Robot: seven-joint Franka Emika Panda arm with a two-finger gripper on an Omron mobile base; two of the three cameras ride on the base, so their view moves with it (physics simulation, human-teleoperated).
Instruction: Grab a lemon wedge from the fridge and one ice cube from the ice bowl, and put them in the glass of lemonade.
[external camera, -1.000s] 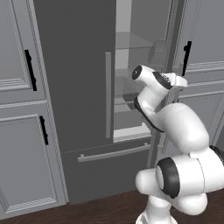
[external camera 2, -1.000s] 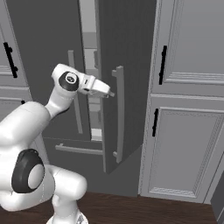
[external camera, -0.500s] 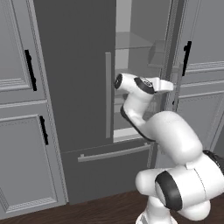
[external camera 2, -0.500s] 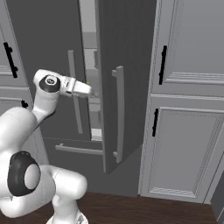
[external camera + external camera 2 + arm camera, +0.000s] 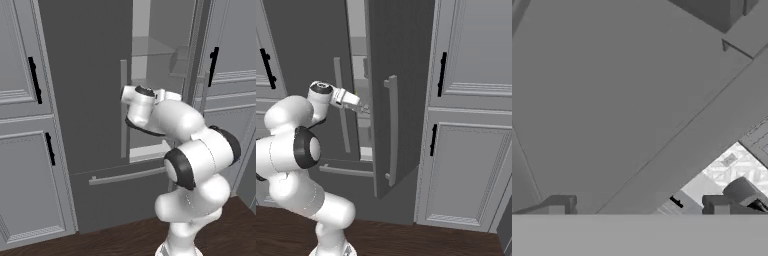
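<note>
Gripper: jaws spread wide, nothing held, positioned at the gap of the fridge | right door swung open | glass shelves seen inside | lemon wedge location cannot be told

- The fridge is dark grey, smooth and matt, like painted metal.
- Its bar handles are lighter grey and smooth.
- The shelves inside look like clear glass (a bit shiny).
- The cabinets are pale grey, panelled and matt.
- The floor is dark brown wood.
</note>
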